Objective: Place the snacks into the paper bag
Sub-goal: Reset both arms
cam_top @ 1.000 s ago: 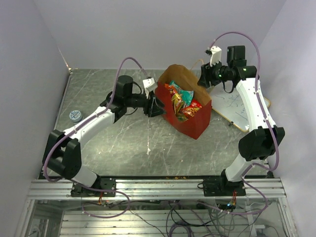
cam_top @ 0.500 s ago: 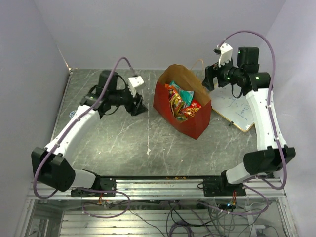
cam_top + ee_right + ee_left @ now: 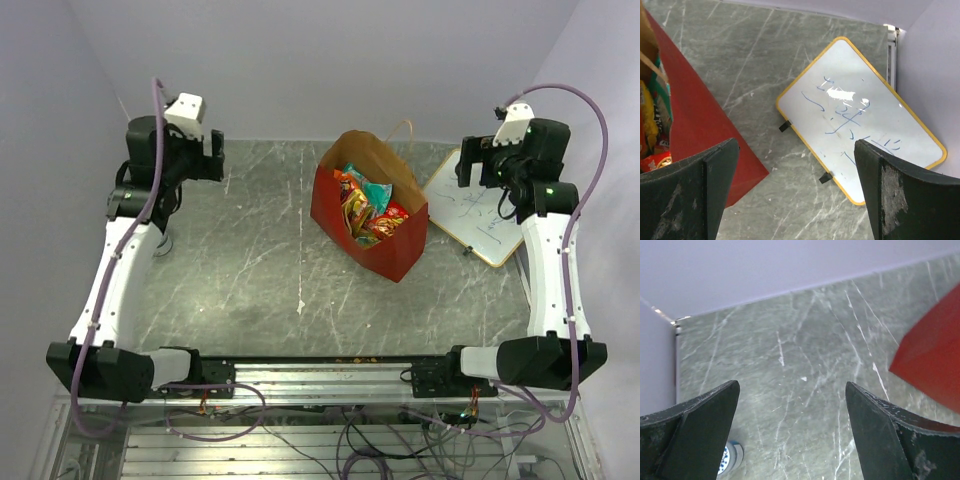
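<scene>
Both spread wide, holding nothing: left gripper (image 3: 791, 390) and right gripper (image 3: 796, 145); snacks (image 3: 368, 208) sit inside the upright paper bag (image 3: 395, 250).

Left gripper (image 3: 791, 387), right gripper (image 3: 796, 145) withdrew from paper bag (image 3: 396, 250).

No readable text anywhere.
The whiteboard (image 3: 860, 122), at 3 o'clock from the bag (image 3: 385, 252), carries only loose blue marker scribbles that form no words. Printing on the snacks (image 3: 368, 208) inside the bag is too small to read.
</scene>
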Robot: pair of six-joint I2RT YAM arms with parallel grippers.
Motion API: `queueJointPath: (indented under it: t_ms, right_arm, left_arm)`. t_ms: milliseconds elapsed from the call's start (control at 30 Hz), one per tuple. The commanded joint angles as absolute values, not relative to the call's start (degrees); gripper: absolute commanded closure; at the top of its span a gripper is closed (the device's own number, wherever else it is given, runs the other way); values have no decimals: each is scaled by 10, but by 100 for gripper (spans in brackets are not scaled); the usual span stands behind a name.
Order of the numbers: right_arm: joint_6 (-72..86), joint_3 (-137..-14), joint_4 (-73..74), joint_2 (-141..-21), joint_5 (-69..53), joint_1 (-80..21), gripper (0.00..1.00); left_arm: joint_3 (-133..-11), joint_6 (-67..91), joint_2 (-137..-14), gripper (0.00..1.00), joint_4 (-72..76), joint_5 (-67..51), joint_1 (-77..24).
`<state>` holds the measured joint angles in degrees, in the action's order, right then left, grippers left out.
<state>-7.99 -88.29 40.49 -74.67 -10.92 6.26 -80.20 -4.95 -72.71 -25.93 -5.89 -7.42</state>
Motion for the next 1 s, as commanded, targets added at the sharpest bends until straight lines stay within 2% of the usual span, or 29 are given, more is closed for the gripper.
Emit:
queueJointPath:
  t_ms: [0,267,567,700,867,967]
  right_arm:
    - [-48,-863,359,-734,-72,62,0]
    - [-17,-795,359,-699,-103,63,0]
    - [-21,-769,320,-661,-89,63,0]
    - [-20,-745,258,-662,-109,63,0]
    - [-20,-696,176,-652,-142,63,0]
    - [-21,-643,122,-625,-150,63,0]
  left_arm:
    - [-799,1,-684,2,-230,13,-58]
    - [-720,11,-639,2,-254,-1,-27]
    - [-720,2,-598,2,-262,-6,-17]
    - [-695,25,-586,2,-197,34,-16]
    - [-698,-19,-573,2,-182,3,-16]
    - [-647,-33,-530,2,-143,-12,-16]
